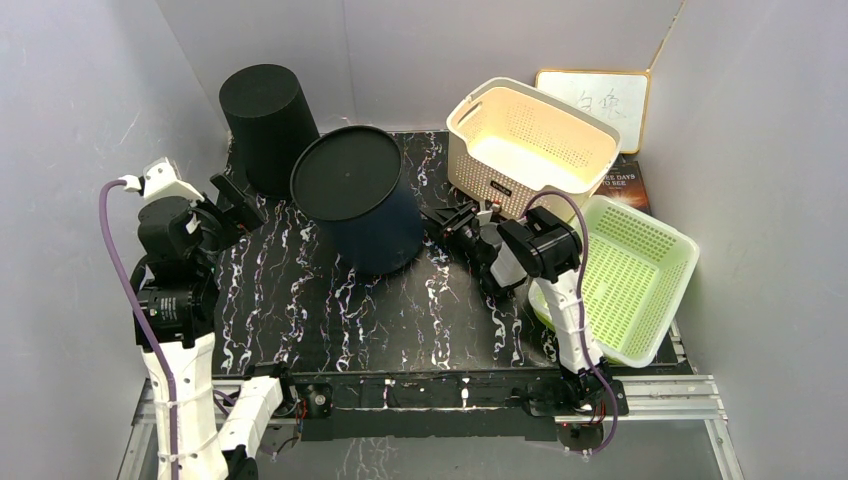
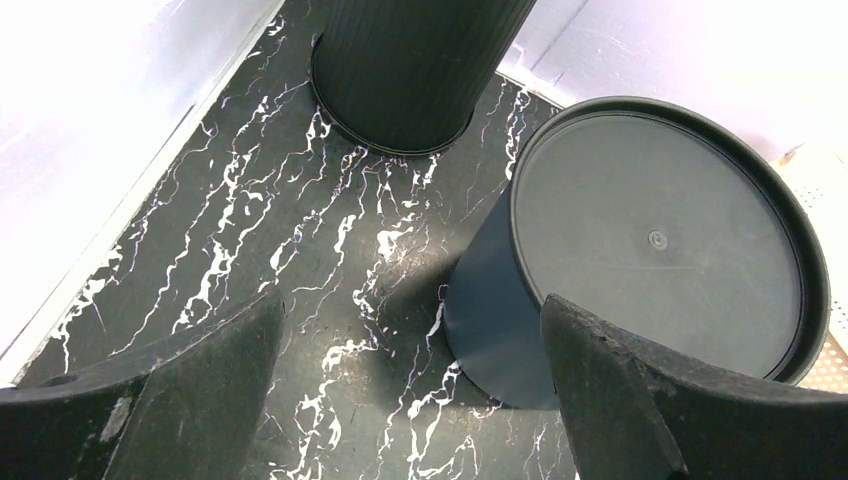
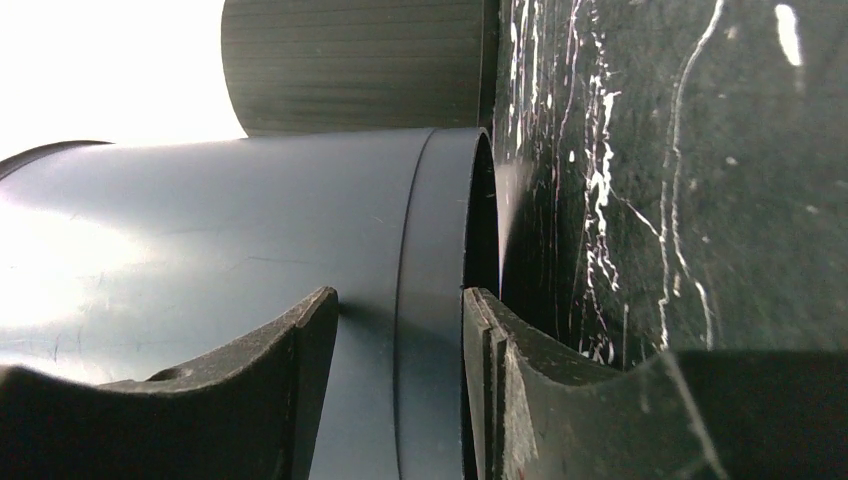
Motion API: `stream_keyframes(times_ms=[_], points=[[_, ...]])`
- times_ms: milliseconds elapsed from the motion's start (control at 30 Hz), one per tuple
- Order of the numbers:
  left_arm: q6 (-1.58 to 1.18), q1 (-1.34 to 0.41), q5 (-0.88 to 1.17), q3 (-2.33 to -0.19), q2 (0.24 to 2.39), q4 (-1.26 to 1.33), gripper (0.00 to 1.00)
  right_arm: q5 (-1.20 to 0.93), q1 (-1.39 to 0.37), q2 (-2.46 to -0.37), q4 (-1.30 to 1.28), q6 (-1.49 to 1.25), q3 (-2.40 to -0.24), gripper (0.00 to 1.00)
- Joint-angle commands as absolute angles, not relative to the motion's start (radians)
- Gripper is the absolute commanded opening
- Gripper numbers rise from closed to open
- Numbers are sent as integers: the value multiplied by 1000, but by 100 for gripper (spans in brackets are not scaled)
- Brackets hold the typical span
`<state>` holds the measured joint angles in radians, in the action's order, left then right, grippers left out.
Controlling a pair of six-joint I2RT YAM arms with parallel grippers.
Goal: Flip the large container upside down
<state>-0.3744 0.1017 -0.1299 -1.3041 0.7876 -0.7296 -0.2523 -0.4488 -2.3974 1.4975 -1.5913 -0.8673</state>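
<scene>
The large dark blue container (image 1: 372,228) stands tilted in the middle of the black marbled table (image 1: 400,310). Its flat bottom faces up and to the left, and its mouth faces down towards the right. It also shows in the left wrist view (image 2: 660,240) and in the right wrist view (image 3: 250,230). My right gripper (image 1: 440,220) is at the container's right side. Its jaws (image 3: 400,300) are part open around the rim band, one finger on the outer wall and one at the mouth edge. My left gripper (image 1: 235,205) is open and empty (image 2: 410,310), to the left of the container and apart from it.
A smaller black ribbed bin (image 1: 268,125) stands upside down at the back left, just behind the container (image 2: 420,60). A white perforated basket (image 1: 530,145) is at the back right and a green one (image 1: 640,270) at the right edge. A whiteboard (image 1: 595,95) leans on the back wall.
</scene>
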Motion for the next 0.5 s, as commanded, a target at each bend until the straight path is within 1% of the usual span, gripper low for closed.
stream_keyframes(times_ms=[0,100,167,467], points=[[-371,98,-106,-1296,780,-698,98,-32,-305,-2553,1815,-1688,-672,50],[-367,98,-99,-1295,789,-695,98,-18,-306,-2534,1807,-1677,-641,51],[-364,99,-93,-1296,795,-695,98,-3,-309,-2511,1785,-1662,-614,54],[-359,99,-77,-1296,801,-693,98,23,-328,-2473,1734,-1636,-585,54]])
